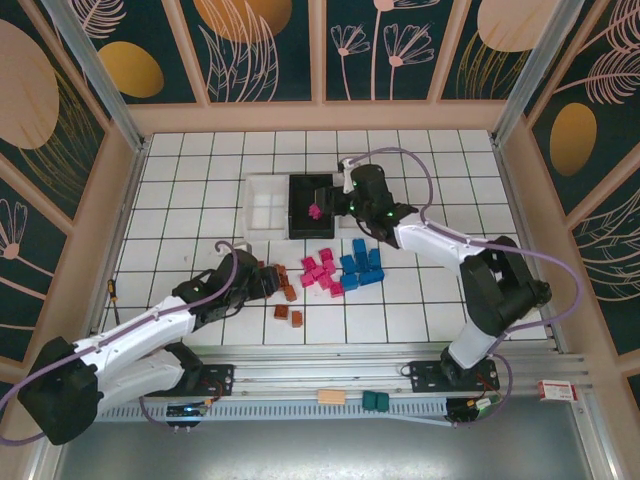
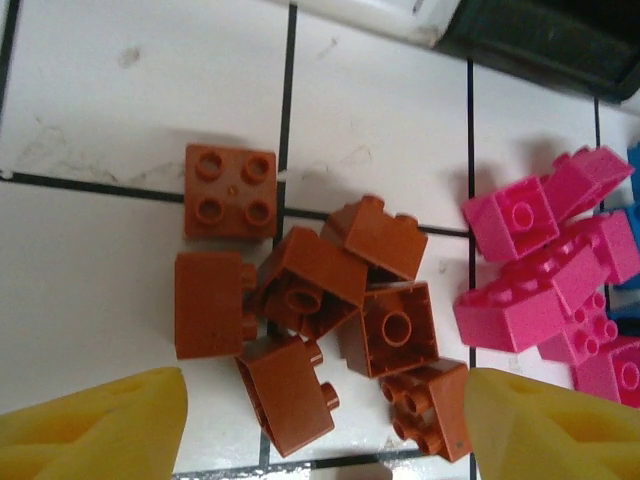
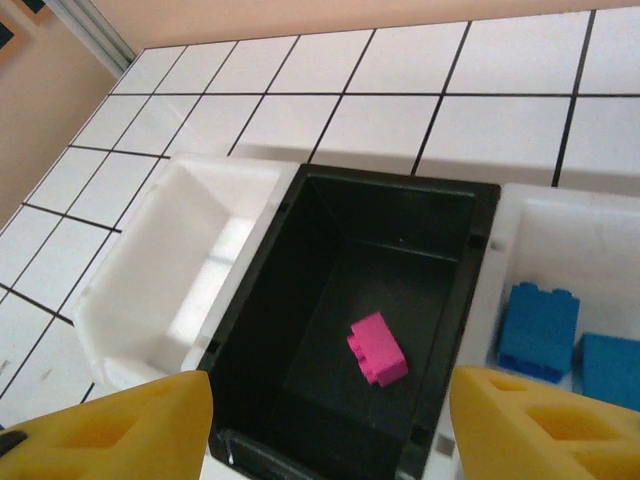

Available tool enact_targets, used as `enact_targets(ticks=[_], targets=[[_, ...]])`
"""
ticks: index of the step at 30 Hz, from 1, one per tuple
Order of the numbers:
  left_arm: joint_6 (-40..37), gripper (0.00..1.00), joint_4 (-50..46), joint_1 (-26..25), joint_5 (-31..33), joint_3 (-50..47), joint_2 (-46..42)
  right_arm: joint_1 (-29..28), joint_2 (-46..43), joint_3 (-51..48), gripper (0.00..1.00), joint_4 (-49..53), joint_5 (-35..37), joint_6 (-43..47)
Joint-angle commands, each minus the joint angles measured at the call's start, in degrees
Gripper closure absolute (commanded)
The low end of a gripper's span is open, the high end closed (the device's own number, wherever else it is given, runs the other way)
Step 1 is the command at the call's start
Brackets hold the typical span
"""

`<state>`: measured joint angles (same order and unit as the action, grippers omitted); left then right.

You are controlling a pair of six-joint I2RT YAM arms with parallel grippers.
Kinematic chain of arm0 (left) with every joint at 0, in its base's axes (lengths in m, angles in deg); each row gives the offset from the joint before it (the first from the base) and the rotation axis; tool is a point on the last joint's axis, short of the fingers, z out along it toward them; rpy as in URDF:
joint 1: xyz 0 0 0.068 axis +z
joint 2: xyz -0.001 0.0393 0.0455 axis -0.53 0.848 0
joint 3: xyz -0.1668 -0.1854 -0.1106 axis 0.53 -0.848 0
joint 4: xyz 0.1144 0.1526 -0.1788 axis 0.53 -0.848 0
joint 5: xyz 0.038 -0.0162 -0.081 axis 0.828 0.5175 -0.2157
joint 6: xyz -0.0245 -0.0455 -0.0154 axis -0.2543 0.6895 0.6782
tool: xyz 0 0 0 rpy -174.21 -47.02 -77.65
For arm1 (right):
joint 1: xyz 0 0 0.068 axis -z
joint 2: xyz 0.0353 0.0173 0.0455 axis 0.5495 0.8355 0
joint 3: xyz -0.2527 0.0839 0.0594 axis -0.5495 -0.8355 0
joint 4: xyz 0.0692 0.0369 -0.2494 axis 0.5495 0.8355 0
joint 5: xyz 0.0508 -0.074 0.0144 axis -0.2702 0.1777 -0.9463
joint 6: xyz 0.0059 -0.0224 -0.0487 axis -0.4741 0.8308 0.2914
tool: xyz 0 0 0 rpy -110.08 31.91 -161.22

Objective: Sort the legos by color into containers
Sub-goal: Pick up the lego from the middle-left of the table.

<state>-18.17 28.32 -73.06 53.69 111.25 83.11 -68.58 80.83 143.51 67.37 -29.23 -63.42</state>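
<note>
1. Over the black bin (image 3: pixel 400 230), toward the far edge of the table (image 1: pixel 200 160), the right gripper (image 3: pixel 330 430) hangs partly open and holds nothing. One pink brick (image 3: pixel 378 348) lies on the bin floor under it.
2. Two blue bricks (image 3: pixel 540 330) lie in the white bin (image 3: pixel 560 215) that touches one side of the black bin. The other white bin (image 3: pixel 180 260) touches the other side. I think the brown ones belong there.
3. Closer to the near edge of the table, the left gripper (image 2: pixel 325 430) hovers over the brown bricks (image 2: pixel 300 290). It is open too, with nothing in it.
4. The brown bricks sit packed together, and some touch or lean on each other. If the left gripper closes here, it may pinch two at once, or push one so it tips and slips out.
5. The pink pile (image 2: pixel 540 290) lies just beside the brown bricks. A finger coming down on that side could knock a pink one into the brown bunch and mix the colors.
6. The right gripper is above the black bin. If it dips as it swings away sideways, it could bump the rim and shove all three bins.
7. A brown brick dropped from too high might bounce into the wrong bin.
</note>
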Motion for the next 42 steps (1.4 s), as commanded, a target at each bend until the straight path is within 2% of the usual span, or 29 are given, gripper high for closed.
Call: enact_targets(ticks=[1,5,8,16,20,27,32,37,39,42], targets=[[1.11,0.29,1.0,-0.42,-2.84,-0.33,1.44,-0.47,-2.21,-2.82,0.35,-2.09,-0.51,-1.12],[1.38,0.4,2.35,-0.42,-3.46,-0.3,5.53,-0.42,-3.56,-3.91,0.35,-2.19,-0.58,-1.35],[2.01,0.43,3.66,-0.4,-3.97,-0.76,8.38,-0.44,-4.59,-4.5,0.35,-2.5,-0.54,-1.43],[1.33,0.5,5.0,-0.42,-0.55,-0.31,12.46,-0.44,-6.49,-5.26,0.35,-2.87,-0.85,-1.5],[1.12,0.58,4.94,-0.42,1.07,-0.48,14.2,-0.42,-6.81,-5.32,0.35,-2.64,-0.71,-1.34],[1.5,0.71,3.27,-0.36,1.96,-1.3,11.26,-0.35,-7.44,-5.6,0.35,-2.54,0.01,-1.31],[2.34,0.81,-1.72,-0.36,0.51,0.45,5.34,-0.29,-8.18,-6.14,0.35,-2.65,0.23,-1.81],[0.58,0.73,-5.69,-0.31,2.98,7.77,-3.75,-0.07,-10.21,-8.36,0.35,-3.07,0.64,-3.28],[-2.87,0.72,-5.82,-0.33,4.92,12.92,-1.27,0.0,-10.87,-9.23,0.36,-2.92,0.28,-4.42],[-8.5,0.74,-4.2,-0.08,7.53,20.95,7.48,0.0,-12.24,-11.37,0.36,-3.16,-0.72,-6.49]])
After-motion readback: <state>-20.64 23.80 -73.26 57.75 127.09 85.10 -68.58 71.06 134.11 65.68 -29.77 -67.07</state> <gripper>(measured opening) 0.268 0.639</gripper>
